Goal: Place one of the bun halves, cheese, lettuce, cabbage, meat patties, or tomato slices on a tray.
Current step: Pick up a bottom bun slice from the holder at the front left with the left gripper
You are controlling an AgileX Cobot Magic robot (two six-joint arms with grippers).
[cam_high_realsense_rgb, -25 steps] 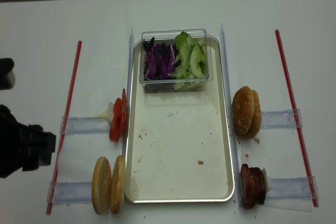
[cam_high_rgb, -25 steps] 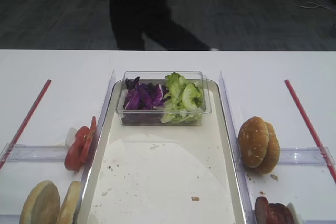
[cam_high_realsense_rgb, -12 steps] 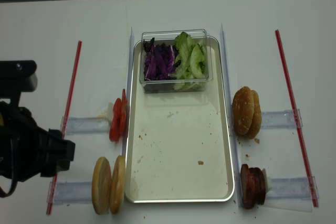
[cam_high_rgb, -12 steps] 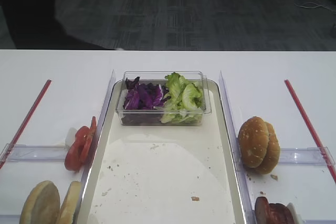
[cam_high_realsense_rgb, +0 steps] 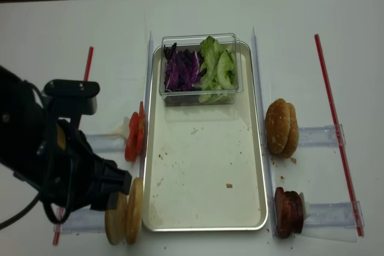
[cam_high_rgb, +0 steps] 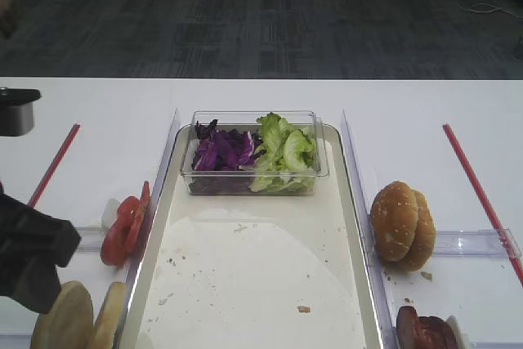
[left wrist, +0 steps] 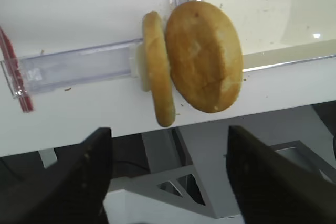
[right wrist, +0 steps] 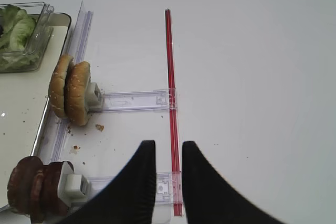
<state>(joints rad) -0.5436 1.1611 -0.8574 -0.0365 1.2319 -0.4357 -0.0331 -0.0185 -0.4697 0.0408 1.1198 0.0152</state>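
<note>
surface: white table [cam_high_realsense_rgb: 198,10] | centre: long metal-rimmed tray [cam_high_realsense_rgb: 205,172] | left and right edges of frame: red strips [cam_high_realsense_rgb: 333,112] | both sides of tray: clear plastic holders [cam_high_realsense_rgb: 318,136] carrying upright food

The left gripper [cam_high_realsense_rgb: 111,193] has been brought in from the left edge of the table, and is now seen above the bun halves [cam_high_realsense_rgb: 125,210], its jaws spread wide. The person formerly seen beyond the table is almost out of view.

You have one tray [cam_high_realsense_rgb: 204,178], one clear box [cam_high_realsense_rgb: 199,69], two plain bun halves [cam_high_realsense_rgb: 125,210] and two seeded bun halves. You also have two red strips [cam_high_realsense_rgb: 335,118].
</note>
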